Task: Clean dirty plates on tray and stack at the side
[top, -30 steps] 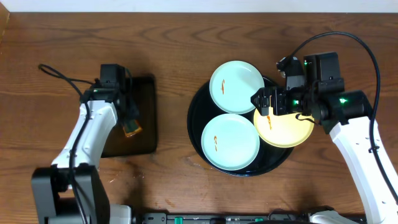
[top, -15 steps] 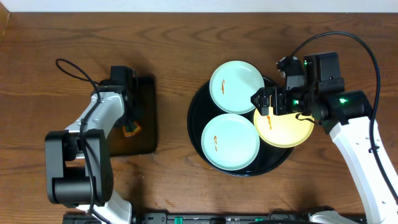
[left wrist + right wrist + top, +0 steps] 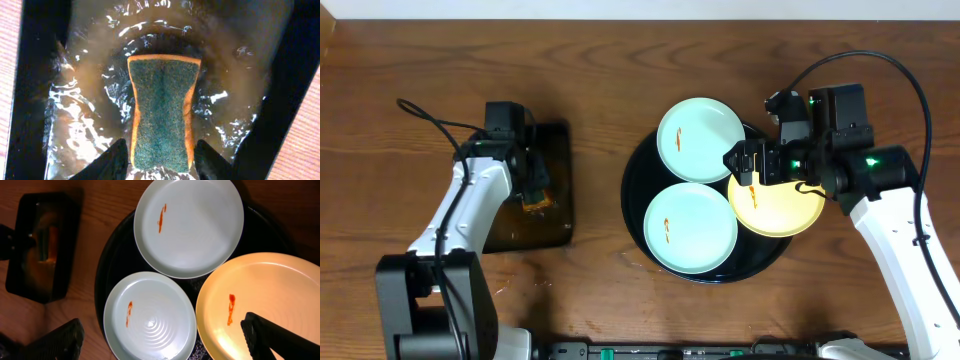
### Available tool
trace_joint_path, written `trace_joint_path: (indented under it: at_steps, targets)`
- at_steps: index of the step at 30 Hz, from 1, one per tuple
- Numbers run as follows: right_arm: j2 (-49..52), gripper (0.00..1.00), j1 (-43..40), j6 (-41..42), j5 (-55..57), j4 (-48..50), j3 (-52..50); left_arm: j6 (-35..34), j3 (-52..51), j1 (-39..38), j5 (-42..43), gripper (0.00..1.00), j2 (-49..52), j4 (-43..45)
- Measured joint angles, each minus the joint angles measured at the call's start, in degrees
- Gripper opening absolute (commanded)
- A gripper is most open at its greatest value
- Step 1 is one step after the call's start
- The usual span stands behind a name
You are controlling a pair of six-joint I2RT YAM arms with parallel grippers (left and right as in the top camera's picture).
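Brown wood-grain counter (image 3: 620,60) fills the overhead view, and the round black tray (image 3: 632,195) sits right of centre on it. Three plates lie on the tray. The upper mint plate (image 3: 701,140) is at the top and reaches past the tray's upper rim. The lower mint plate (image 3: 690,227) is just below it, toward the bottom of the tray. The yellow plate (image 3: 780,212) is at the right and sticks out over the right rim. The plates sit close together, and each has a short orange-red smear (image 3: 161,218) on its face.

From the right edge of the frame the right arm reaches in over the tray. Its head hangs above the upper left edge of the yellow plate, near the upper mint plate. In the right wrist view the right fingers (image 3: 285,340) are spread wide at the lower corners of the frame, with nothing between them and all three plates below.

A rectangular black tray (image 3: 558,225) lies on the counter at the left of the overhead view, well apart from the round one. It holds a shallow, glinting brownish liquid (image 3: 85,130). A sponge (image 3: 162,112), with a dark green scouring face and orange sides, lies in the liquid. The left arm bends down over this tray, and the left fingers (image 3: 112,162) stand one on each long side of the sponge's near end, close against it. I cannot tell whether they pinch it or only flank it
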Motion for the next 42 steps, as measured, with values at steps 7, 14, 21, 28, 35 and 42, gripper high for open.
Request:
trace_joint_path:
  at_steps: [7,14,21,28,35,42]
  targets:
    - [0.0,0.99,0.0,0.0,0.0,-0.7,0.0,0.0,-0.1,0.0,0.1,0.46,2.8,0.0]
    - [0.0,0.99,0.0,0.0,0.0,-1.5,0.0,0.0,-1.5,0.0,0.8,0.22,7.2,1.5]
    - [0.0,0.99,0.0,0.0,0.0,-1.7,0.0,-0.5,-1.5,0.0,1.1,0.07,7.8,2.3]
    - [0.0,0.99,0.0,0.0,0.0,-1.6,0.0,-0.5,-1.5,0.0,1.1,0.08,7.4,1.9]
    - [0.2,0.99,0.0,0.0,1.0,-1.2,0.0,-0.5,-1.8,0.0,1.3,0.07,0.2,-0.9]
    - [4.1,0.73,0.0,1.4,3.6,3.1,0.1,-0.4,-1.8,0.0,2.2,0.07,-7.8,-2.2]
